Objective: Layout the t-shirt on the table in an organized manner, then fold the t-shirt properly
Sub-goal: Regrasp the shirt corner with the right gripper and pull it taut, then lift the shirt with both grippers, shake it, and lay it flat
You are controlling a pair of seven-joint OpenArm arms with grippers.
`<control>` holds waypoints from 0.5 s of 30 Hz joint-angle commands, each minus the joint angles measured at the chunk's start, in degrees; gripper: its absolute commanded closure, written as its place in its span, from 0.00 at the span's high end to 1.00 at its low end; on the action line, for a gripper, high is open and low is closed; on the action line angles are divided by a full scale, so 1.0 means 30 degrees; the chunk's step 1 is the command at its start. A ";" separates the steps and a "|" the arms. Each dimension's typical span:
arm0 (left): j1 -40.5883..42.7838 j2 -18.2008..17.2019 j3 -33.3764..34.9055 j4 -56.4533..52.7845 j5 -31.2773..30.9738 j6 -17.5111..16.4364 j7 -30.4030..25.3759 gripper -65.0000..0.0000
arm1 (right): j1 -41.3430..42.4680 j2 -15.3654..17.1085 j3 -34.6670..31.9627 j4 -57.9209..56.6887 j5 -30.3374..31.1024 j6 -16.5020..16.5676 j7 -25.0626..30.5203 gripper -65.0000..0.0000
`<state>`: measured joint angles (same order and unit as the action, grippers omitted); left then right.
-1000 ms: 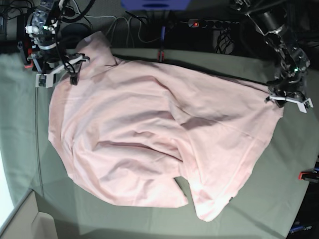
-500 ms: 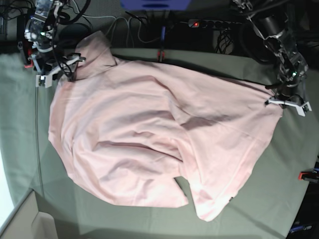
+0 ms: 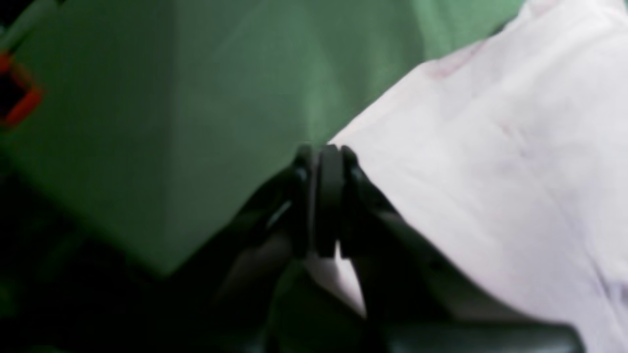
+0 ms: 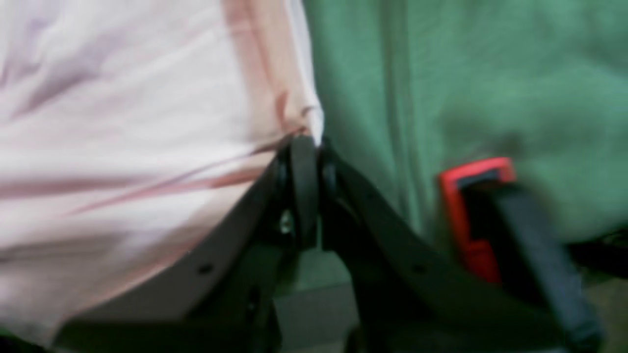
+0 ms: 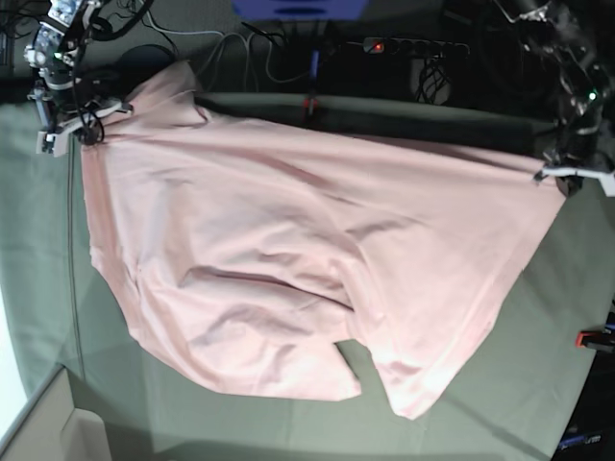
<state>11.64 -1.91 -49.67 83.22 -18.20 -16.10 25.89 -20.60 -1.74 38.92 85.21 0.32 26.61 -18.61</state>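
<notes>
**Both grippers pinching opposite corners of the shirt**

Base view, going left to right. The right gripper point(image 5: 72, 130) is sitting at the far-left upper corner of the table point(image 5: 38, 288), its jaws clenched on the edge of the t-shirt point(image 5: 288, 269). In the right wrist view the right gripper point(image 4: 304, 147) is showing its two black fingers pressed together, with the pink hem of the t-shirt point(image 4: 122, 122) caught right at the tips; the cloth is lying to the left of the jaws and creases are running from the pinch point across the fabric. A red clamp point(image 4: 471, 211) is standing just beside the jaws on the right, on the green table point(image 4: 466, 73).

The shirt is spreading across the middle of the table, plain pink side up, its upper edge drawn fairly straight between the two grippers. Wrinkles and a folded-over flap are sitting toward the lower centre, and one lobe is reaching toward the near edge. A second red clamp point(image 5: 594, 338) is showing at the right edge.

The left gripper point(image 5: 577, 173) is at the upper right, grasping the shirt's right-hand corner. In the left wrist view the left gripper point(image 3: 326, 152) is closed, the t-shirt point(image 3: 490, 171) edge entering the tips from the right, bare table point(image 3: 196, 98) lying to the left.
</notes>
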 commanded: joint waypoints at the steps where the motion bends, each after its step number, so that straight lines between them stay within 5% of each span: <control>1: 0.0003 -0.0315 -0.0454 0.0641 -0.0396 0.0282 -0.0820 0.00 | -0.0415 0.0301 0.0259 0.0710 -0.0003 0.0053 0.0475 0.00; 8: 0.0912 -0.0286 -0.1890 0.0875 -0.2623 0.0252 -0.0820 0.00 | -0.1148 -0.0432 0.0581 0.3377 -0.0003 0.4185 0.0475 0.00; 15: 0.0941 -0.0315 -0.1978 0.2077 -0.3854 0.0252 -0.0820 0.00 | -0.0943 -0.0901 0.0435 0.5604 -0.0003 0.4463 0.0475 0.00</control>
<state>14.74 -1.78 -55.31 88.25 -29.12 -15.27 25.71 -23.62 -5.08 39.99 100.95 -0.60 40.25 -18.81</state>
